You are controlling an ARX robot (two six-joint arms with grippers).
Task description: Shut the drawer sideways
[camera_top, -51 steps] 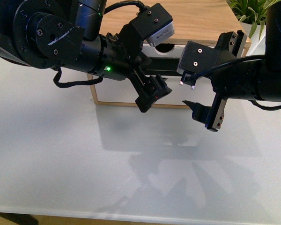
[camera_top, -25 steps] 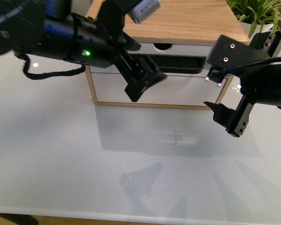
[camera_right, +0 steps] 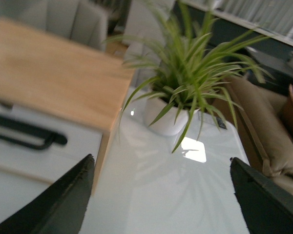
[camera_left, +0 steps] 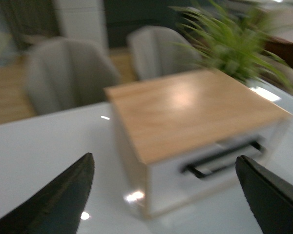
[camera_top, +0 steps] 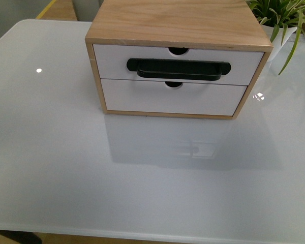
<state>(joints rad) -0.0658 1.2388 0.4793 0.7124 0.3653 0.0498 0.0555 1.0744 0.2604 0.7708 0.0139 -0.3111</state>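
1. Drawer [camera_top: 208,55]: the upper of two in a small wooden cabinet [camera_top: 178,20] that stands on the white table [camera_top: 66,168]. Its white front sits flush with the cabinet frame, no gap showing. The long black bar handle [camera_top: 178,69] runs across it below the semicircular notch [camera_top: 178,51].
2. The lower drawer [camera_top: 142,99] has no handle, and its front also lies level with the frame.
3. Neither arm appears in the front view; only the cabinet, the table and a leafy plant [camera_top: 282,15] just beside the cabinet's right side show there.
4. The left gripper [camera_left: 163,157] hangs above the table, off one front corner of the cabinet and higher than its top. It looks down at a slant on the wooden top and the handled front. Its dark fingers [camera_left: 63,200] are spread wide with nothing between them, and they touch nothing. This picture is blurred; grey chairs [camera_left: 63,73] show beyond the table.
5. The right gripper [camera_right: 161,159] is held off the cabinet's right side, facing the plant in its white pot [camera_right: 168,117], with the end of the handle at the edge of its view. Its fingers [camera_right: 263,195] are likewise set wide apart, empty, and clear of the cabinet and the pot.
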